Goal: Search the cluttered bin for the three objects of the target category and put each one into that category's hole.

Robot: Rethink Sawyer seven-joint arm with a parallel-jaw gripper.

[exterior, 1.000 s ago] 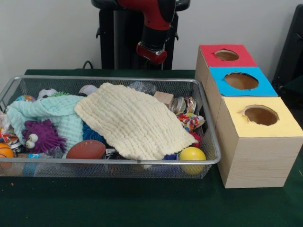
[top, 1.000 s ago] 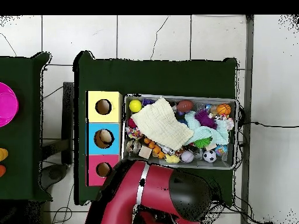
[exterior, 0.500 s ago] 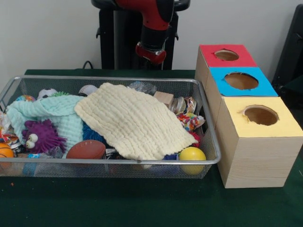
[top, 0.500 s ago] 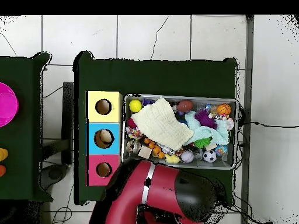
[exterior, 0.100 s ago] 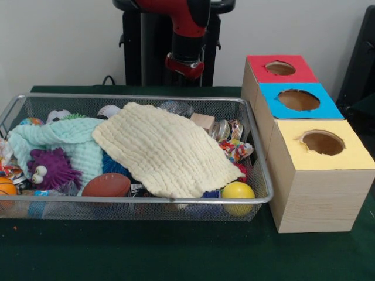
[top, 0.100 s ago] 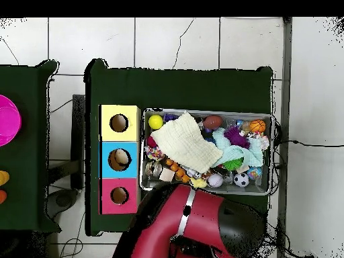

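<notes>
**While the cloth covers the bin, search under it first**

Since the task sentence never names the target category, you cannot yet say which three things belong to it. The wire bin [exterior, 0.100 s ago: 258,196] holds them, and much of its middle lies under a cream cloth [exterior, 0.100 s ago: 167,149].

I judge that cloth to be light, limp and easy to snag. Pinch it at a raised fold or at a free corner, not flat on its middle. It will drape and drag small toys with it, so lift slowly. Its long axis runs slantwise, from the middle of the bin's far wall to the bin's near corner at the box end.

Round candidates show along the bin's near wall: a yellow ball [exterior, 0.100 s ago: 238,191] at the box-end corner and a brown football [exterior, 0.100 s ago: 106,185] towards the middle. The ball looks smooth and liable to roll, so close across its widest part. The football's long axis lies along that near wall, so grip across its waist.

The arm [exterior, 0.100 s ago: 187,35] hangs beyond the bin's far wall. You cannot tell whether the gripper is open or closed
</notes>
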